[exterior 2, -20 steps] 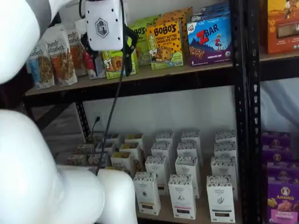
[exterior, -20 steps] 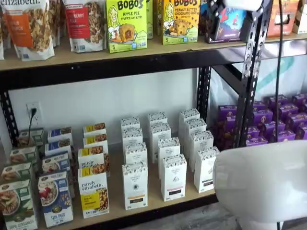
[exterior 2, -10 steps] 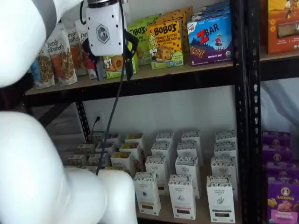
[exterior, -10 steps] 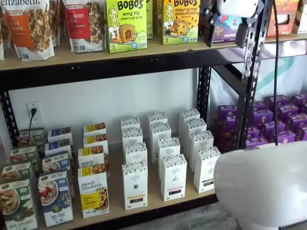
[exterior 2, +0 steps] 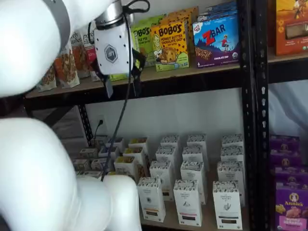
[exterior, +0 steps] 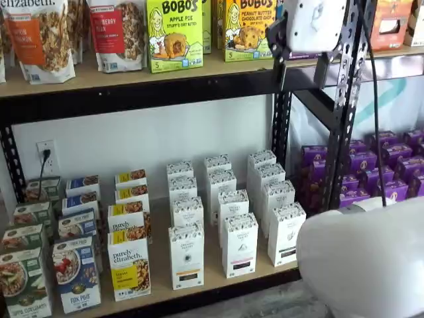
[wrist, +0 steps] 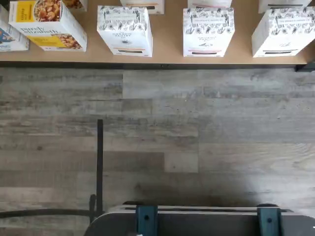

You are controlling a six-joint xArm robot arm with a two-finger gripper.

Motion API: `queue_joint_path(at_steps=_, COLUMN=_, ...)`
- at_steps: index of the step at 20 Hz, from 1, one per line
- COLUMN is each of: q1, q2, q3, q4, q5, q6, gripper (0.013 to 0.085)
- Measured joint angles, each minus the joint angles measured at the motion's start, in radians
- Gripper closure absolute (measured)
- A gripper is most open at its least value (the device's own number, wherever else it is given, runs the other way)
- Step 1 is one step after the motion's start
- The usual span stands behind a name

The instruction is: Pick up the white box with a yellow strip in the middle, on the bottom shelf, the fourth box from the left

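The white robot arm (exterior 2: 38, 168) fills much of both shelf views. Behind it a black metal rack (exterior: 281, 132) is seen, with bags and snack boxes (exterior: 173, 33) on the upper shelf, at about the height of the jaws. Well below the jaws lies the bottom shelf (exterior: 159, 262), a tan board on which rows of cartons are stood upright.

A grey plank floor (wrist: 197, 123) is shown in the wrist view, with the front edge of the bottom shelf (wrist: 167, 42) beyond it and a dark mount with teal brackets (wrist: 197, 221) at the picture's edge.

The jaws are held in front of the upper shelf's beam, under a white body (exterior 2: 113, 50). A plain gap is seen between the two black fingers (exterior 2: 108, 87), so the jaws are parted, and nothing is gripped in them.

The white box (exterior: 187, 257) is found far below the jaws, in the front row at the edge of the bottom shelf. It is upright, untouched, and stands just beside a yellow-labelled granola box (exterior: 129, 268). Its orange-yellow strip is visible low on its front (exterior 2: 151, 198), and also in the wrist view (wrist: 124, 24).
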Motion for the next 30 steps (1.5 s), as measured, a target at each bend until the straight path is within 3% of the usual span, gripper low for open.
queue_joint_path(at_steps=5, q1=0.01, q2=-0.01, q3=0.111, q4=-0.002, q5=-0.106, q6=0.004, gripper=0.013)
queue_joint_path(at_steps=9, q1=0.036, q2=-0.011, q3=0.186, q4=-0.032, q5=-0.193, q6=0.025, gripper=0.013)
queue_joint_path(at_steps=14, q1=0.041, q2=0.008, q3=0.311, q4=-0.028, q5=-0.362, q6=0.024, gripper=0.013)
queue_joint_path(at_steps=19, q1=0.09, q2=0.097, q3=0.398, q4=-0.072, q5=-0.546, q6=0.081, gripper=0.013)
queue_joint_path(at_steps=23, q1=0.106, q2=0.153, q3=0.458, q4=-0.061, q5=-0.701, q6=0.09, gripper=0.013)
queue_joint_path(at_steps=30, q1=0.155, q2=0.322, q3=0.503, q4=-0.084, q5=-0.92, q6=0.15, gripper=0.013)
